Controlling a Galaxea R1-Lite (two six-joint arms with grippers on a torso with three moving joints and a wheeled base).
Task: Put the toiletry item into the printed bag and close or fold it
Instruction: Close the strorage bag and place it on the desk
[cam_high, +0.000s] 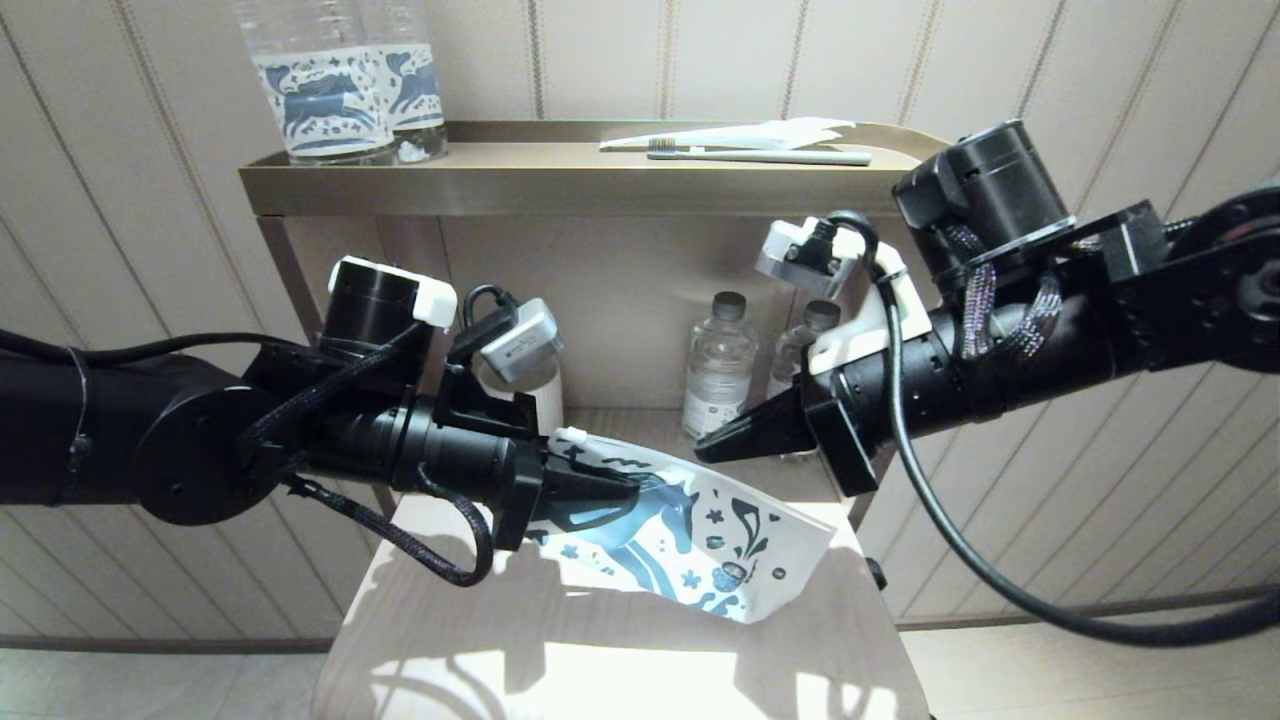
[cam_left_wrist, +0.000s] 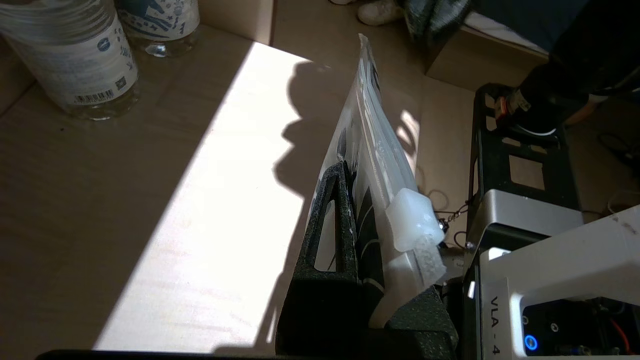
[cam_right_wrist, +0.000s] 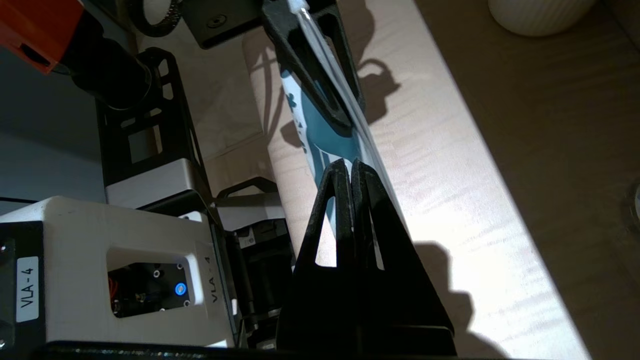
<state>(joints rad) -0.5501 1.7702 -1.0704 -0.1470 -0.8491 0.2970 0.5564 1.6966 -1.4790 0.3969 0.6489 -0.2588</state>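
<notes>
the left gripper (cam_high: 600, 490) has its fingers clamped on the printed bag (cam_high: 700, 540), a flat glossy plastic pouch held above the pale wooden worktop (cam_high: 620, 670), long axis slanting down toward the robot's right. the right gripper (cam_high: 715, 447) hovers at its upper edge, fingers pressed together on nothing. behind stand clear bottles (cam_high: 720, 365); a toothbrush (cam_high: 760, 155) lies on the brass shelf (cam_high: 560, 180).

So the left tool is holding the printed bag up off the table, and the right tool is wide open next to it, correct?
Not quite. The left tool does hold the printed bag off the table, but the right tool is shut, not open; the right wrist view shows its fingers pressed together.
</notes>
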